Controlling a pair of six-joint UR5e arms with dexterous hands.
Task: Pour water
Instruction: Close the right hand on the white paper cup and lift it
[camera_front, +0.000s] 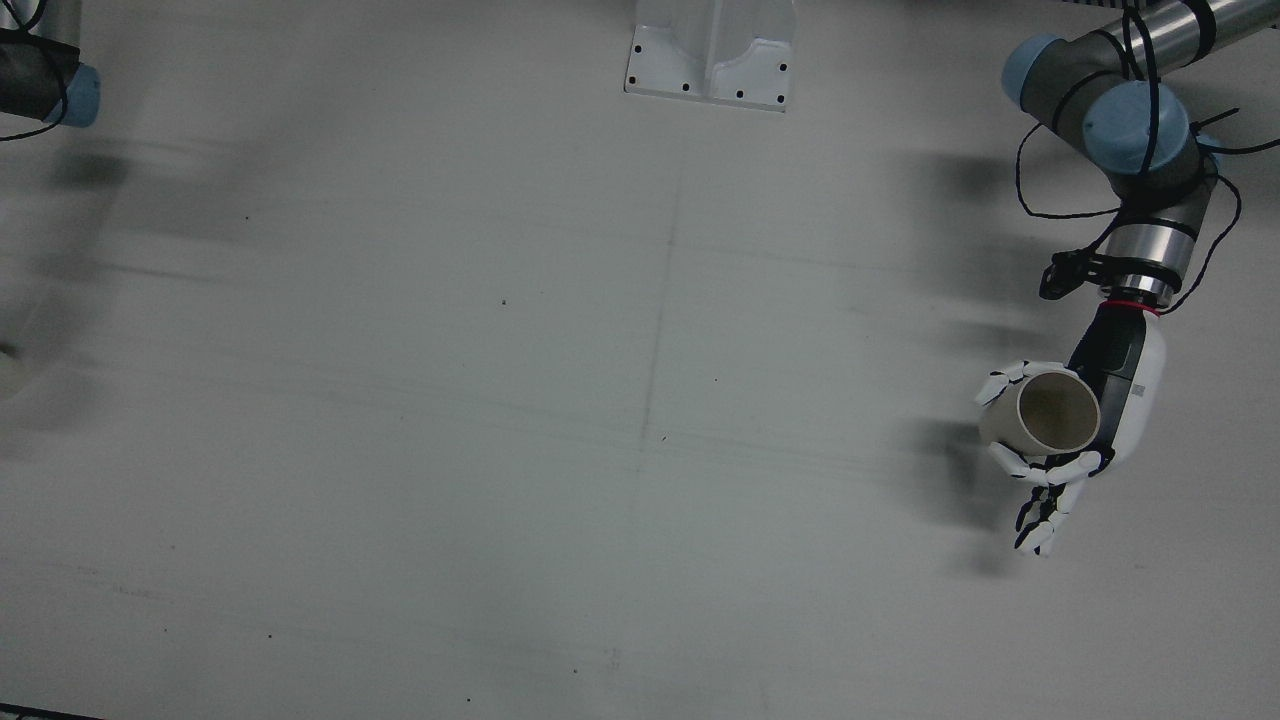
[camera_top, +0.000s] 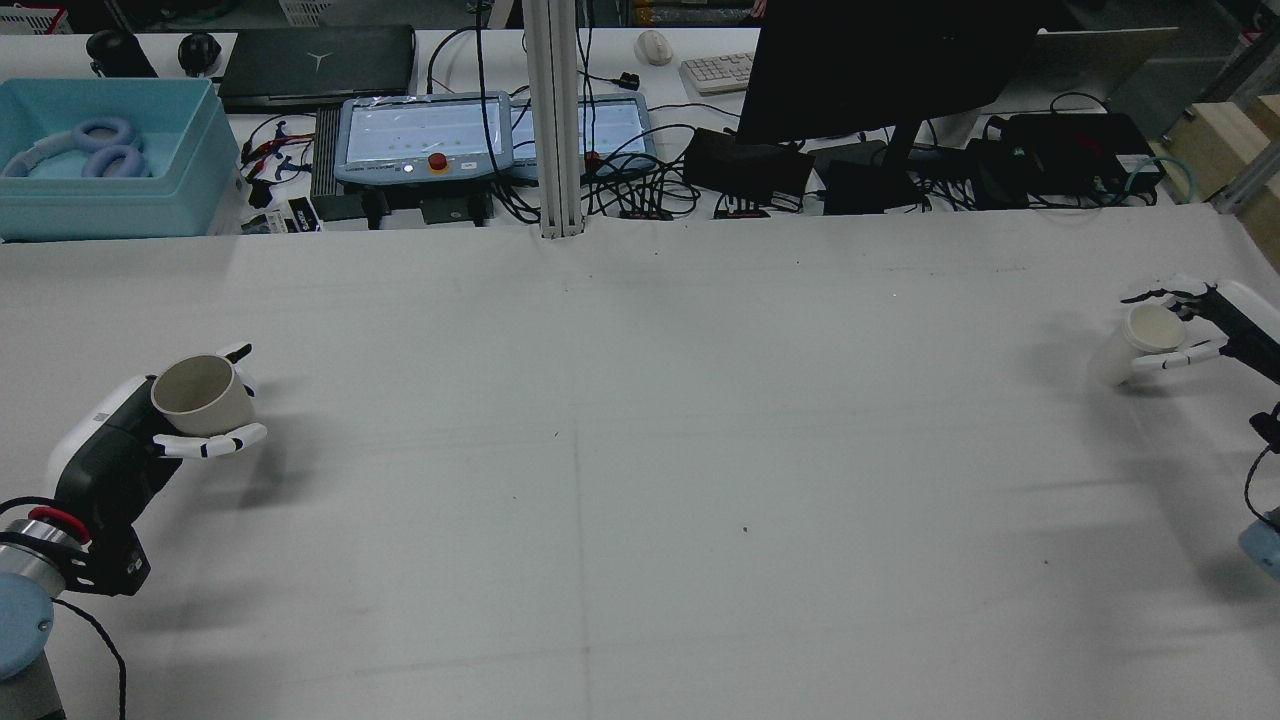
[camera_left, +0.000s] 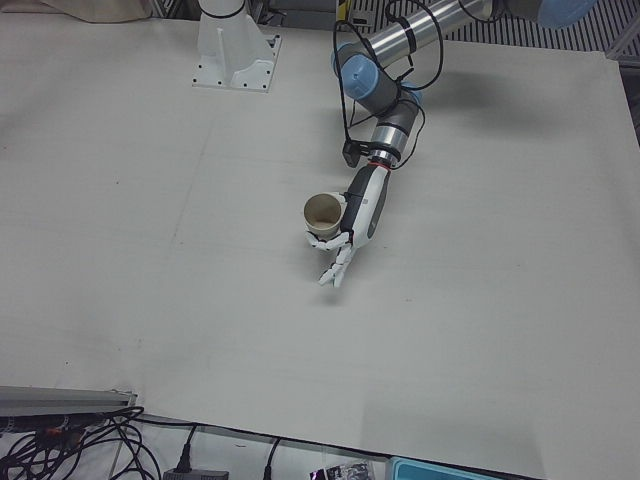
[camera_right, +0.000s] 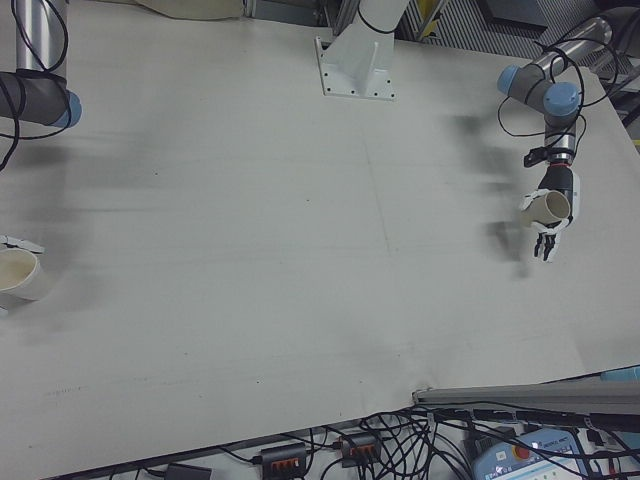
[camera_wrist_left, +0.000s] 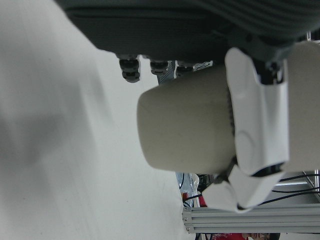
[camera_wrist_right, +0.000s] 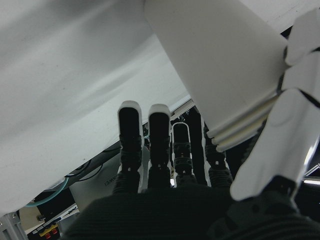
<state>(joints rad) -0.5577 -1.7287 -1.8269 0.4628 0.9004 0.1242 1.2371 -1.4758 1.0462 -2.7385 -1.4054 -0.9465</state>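
Cups held one in each hand, well apart above the table (camera_top: 640, 420).

Front view: our left hand (camera_front: 1085, 420) wraps a beige cup (camera_front: 1050, 412) between its fingers (camera_front: 1045, 470), lower ones spread.
Rear view: our right hand (camera_top: 1200, 325) pinches a white cup (camera_top: 1135, 345) near its rim.
We judge both light, thin-walled and crushable; hold mid-wall, gently.
We read no writing on either.

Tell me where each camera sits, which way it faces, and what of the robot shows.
Front: overhead; left hand holding left cup.
Rear: behind arms; both hands, right hand holding right cup.
Left-front: operators' side; left arm.
Right-front: operators' side; left arm, right cup at edge.
Left hand view: fingers round cup.
Right hand view: likewise.
Front and left-front share the left cup.
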